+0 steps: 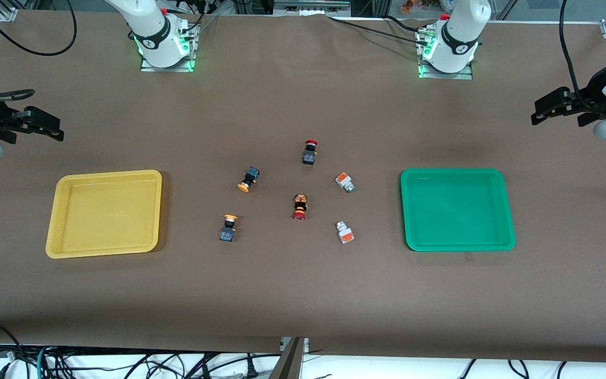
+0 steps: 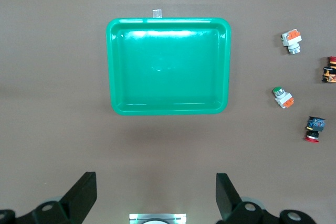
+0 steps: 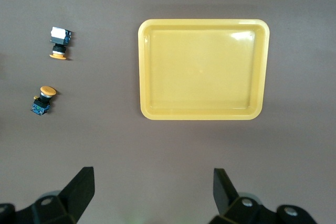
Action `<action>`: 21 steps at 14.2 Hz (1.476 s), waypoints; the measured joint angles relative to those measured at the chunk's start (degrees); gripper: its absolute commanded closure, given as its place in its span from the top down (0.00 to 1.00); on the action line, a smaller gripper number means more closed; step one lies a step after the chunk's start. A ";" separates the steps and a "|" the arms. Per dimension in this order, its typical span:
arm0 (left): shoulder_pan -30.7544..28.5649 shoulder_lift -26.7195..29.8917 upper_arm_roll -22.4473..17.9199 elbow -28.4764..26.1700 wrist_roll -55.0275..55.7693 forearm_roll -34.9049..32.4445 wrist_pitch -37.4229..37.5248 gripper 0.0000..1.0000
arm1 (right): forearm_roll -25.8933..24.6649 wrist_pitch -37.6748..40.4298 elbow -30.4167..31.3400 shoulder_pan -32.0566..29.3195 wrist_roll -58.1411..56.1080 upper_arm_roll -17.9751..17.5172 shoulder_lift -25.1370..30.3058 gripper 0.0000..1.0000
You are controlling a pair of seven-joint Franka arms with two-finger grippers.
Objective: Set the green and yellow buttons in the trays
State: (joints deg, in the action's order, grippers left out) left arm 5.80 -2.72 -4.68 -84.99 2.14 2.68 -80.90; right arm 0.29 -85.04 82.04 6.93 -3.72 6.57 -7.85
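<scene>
The yellow tray (image 1: pixel 105 213) lies toward the right arm's end of the table and the green tray (image 1: pixel 456 209) toward the left arm's end. Both are empty. Between them lie two yellow-capped buttons (image 1: pixel 249 179) (image 1: pixel 228 228) and two white-grey buttons with orange blocks (image 1: pixel 345 182) (image 1: pixel 344 232). My left gripper (image 1: pixel 545 110) hangs open and empty, high over the table's end past the green tray (image 2: pixel 168 24). My right gripper (image 1: pixel 45 113) hangs open and empty over the other end, past the yellow tray (image 3: pixel 205 24). The left wrist view shows the white-grey buttons (image 2: pixel 291 42) (image 2: pixel 282 97); the right wrist view shows the yellow-capped ones (image 3: pixel 59 42) (image 3: pixel 43 99).
Two red-capped black switches (image 1: pixel 310 152) (image 1: pixel 299 206) lie among the buttons in the middle of the table. Both arm bases stand along the table edge farthest from the front camera. Cables run near that edge.
</scene>
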 measured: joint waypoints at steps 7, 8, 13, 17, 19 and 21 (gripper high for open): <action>0.02 0.00 0.38 0.00 0.90 0.00 0.06 1.00 | 0.00 0.00 0.00 0.04 0.00 -0.02 -0.01 1.00; 0.02 0.00 0.37 0.00 0.92 0.00 0.14 1.00 | 0.00 -0.01 0.00 0.05 0.00 -0.02 -0.01 1.00; 0.01 0.00 0.24 -0.02 0.95 0.00 0.29 1.00 | 0.01 -0.94 -0.01 0.29 -0.03 -0.35 -1.33 1.00; -0.02 0.00 0.09 -0.02 0.96 0.00 0.59 1.00 | 0.02 -2.50 0.11 1.19 -0.03 -0.58 -5.41 1.00; -0.02 0.00 0.12 -0.02 0.96 0.00 0.74 1.00 | 0.27 -7.10 0.32 1.70 -0.03 -0.66 -9.59 1.00; 0.00 0.00 0.30 -0.01 0.96 0.00 0.79 1.00 | 0.56 -14.28 0.40 4.30 1.50 -0.81 -14.42 1.00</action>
State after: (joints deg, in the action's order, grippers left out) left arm 5.79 -2.72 -4.38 -85.00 3.10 2.68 -80.11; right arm 0.85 -99.32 82.45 11.23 -2.22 5.76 -22.27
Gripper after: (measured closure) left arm 0.000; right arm 0.000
